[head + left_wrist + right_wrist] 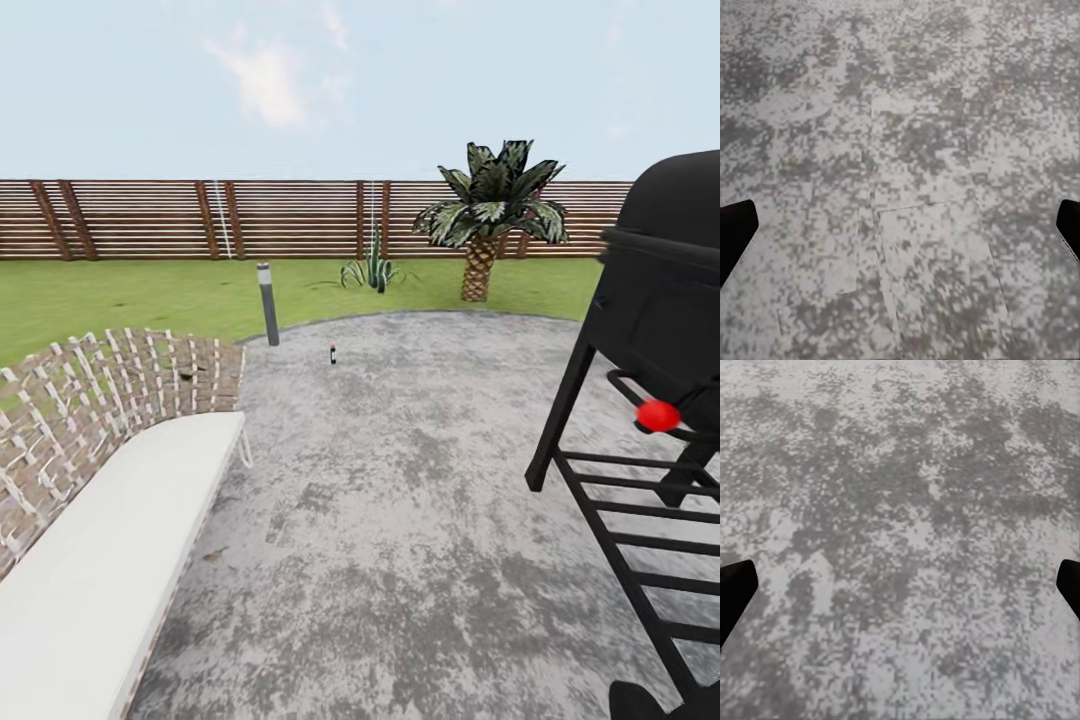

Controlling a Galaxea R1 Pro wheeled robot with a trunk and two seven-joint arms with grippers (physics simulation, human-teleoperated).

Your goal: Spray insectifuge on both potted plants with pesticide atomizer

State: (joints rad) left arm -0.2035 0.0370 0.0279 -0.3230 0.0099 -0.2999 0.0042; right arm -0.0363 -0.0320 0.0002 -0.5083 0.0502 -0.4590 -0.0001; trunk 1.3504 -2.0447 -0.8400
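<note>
Head view: atomizer upright, paving.

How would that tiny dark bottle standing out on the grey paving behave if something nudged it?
The tiny dark bottle stands upright and looks tall and narrow, so it would probably tip easily. Once down, it might roll on the flat grey speckled paving. It looks light, though too small to judge well.

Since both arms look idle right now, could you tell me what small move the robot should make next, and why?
Probably roll forward across the grey paving toward the small dark bottle standing near its far edge, which may be the atomizer. It looks far off, and both wrist views show wide-open fingers over bare paving, holding nothing.
</note>
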